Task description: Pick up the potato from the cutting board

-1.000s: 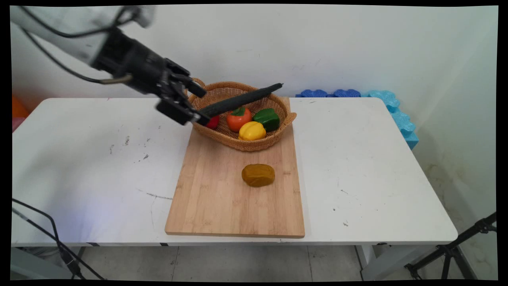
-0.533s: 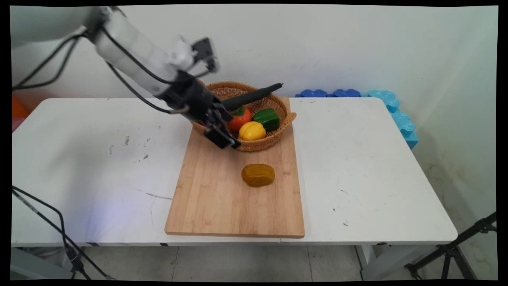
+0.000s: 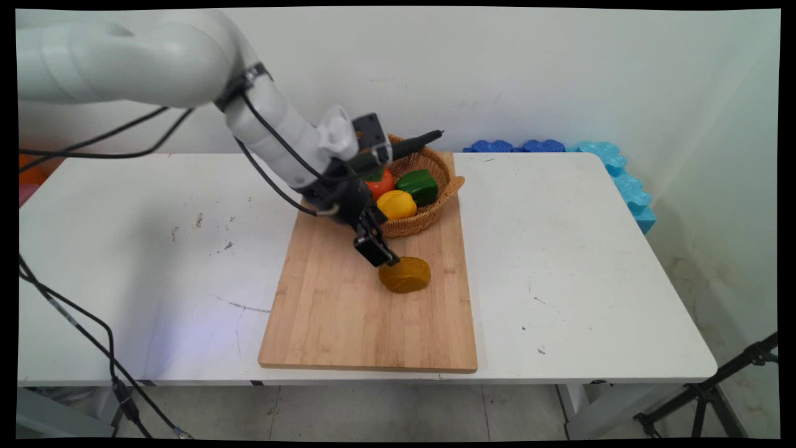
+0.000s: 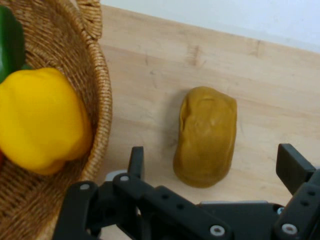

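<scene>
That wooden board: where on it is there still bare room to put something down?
The wooden board is bare across its near half, below the brown potato, and along its left strip. The far end is crowded: the wicker basket of peppers sits there, and the hand hangs open just above the potato.

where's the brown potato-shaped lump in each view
Main view: the brown potato-shaped lump lies on the wooden cutting board, right of centre, just below the woven wicker basket.
Hand view: it sits mid-frame, between the open fingers.
Shared landmark: the yellow bell pepper in the basket.
</scene>
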You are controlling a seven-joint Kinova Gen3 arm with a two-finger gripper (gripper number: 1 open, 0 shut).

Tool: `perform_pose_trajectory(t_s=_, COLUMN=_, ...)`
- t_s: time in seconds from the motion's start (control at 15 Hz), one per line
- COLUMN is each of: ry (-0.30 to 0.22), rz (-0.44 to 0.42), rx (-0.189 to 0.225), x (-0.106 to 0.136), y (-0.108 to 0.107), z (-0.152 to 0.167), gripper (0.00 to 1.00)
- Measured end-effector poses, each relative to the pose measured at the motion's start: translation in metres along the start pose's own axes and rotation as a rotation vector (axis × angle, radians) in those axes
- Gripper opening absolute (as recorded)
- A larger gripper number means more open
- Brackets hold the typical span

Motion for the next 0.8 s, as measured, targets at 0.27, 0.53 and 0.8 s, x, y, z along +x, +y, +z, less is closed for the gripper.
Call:
perform_pose_trajectory(t_s=0.27, ry=-0.027, rz=0.015, rx=0.002, x=0.005, y=0.001, z=0.027, gripper=1.0)
perform_pose_trajectory(t_s=0.53, ry=-0.046, rz=0.023, rx=-0.003, x=0.008, y=0.003, z=0.048, gripper=1.0)
perform_pose_trajectory(t_s=0.8, ry=-0.058, rz=0.039, rx=-0.007, x=0.011, y=0.006, z=0.068, gripper=1.0)
